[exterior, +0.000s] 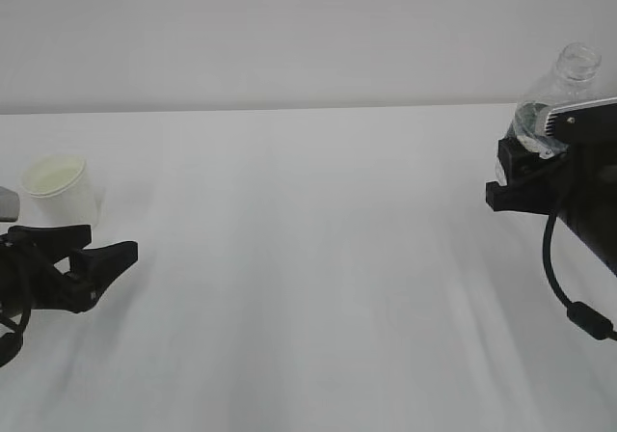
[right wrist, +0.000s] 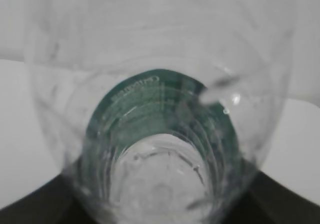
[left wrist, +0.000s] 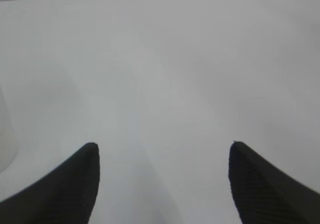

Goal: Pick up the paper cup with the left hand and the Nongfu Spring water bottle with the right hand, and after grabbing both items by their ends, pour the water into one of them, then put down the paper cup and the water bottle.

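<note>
My right hand [exterior: 525, 167] clamps the thin, crushable Nongfu Spring water bottle [exterior: 557, 90] low; left hand [exterior: 87, 258] spread empty, the light paper cup [exterior: 60, 189] standing just behind it, best pinched gently mid-wall.

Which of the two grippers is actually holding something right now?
The right gripper: it is closed around the Nongfu Spring water bottle, which fills the right wrist view. The left gripper stands open and empty, in front of the paper cup.
</note>
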Robot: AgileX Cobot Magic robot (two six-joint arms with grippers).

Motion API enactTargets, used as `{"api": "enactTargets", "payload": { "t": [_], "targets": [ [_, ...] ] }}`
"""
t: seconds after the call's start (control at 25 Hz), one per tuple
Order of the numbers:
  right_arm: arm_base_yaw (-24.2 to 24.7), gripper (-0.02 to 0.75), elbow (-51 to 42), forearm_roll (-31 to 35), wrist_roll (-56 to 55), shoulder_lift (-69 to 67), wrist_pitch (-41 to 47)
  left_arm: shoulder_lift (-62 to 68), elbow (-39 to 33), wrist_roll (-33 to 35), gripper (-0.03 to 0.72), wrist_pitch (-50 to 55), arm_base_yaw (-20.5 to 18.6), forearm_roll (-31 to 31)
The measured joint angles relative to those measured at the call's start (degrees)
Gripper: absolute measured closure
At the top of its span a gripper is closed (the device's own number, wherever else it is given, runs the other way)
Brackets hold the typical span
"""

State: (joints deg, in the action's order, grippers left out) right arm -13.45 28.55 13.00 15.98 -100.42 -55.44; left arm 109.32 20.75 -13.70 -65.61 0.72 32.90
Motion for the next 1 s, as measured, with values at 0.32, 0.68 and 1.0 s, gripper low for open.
{"api": "enactTargets", "payload": {
  "t": [0.32,0.68,1.0],
  "targets": [
    [0.0,0.291,0.0,1.0,-2.5,0.0,3.8,0.0,0.0,-0.3,0.123,0.0,0.0,0.8],
    [0.0,0.292,0.0,1.2,-4.0,0.0,7.6,0.0,0.0,-0.6,0.131,0.0,0.0,3.4],
    [0.0,0.291,0.0,1.7,-5.1,-1.2,9.0,0.0,0.0,-0.8,0.132,0.0,0.0,6.0]
  ]
}}
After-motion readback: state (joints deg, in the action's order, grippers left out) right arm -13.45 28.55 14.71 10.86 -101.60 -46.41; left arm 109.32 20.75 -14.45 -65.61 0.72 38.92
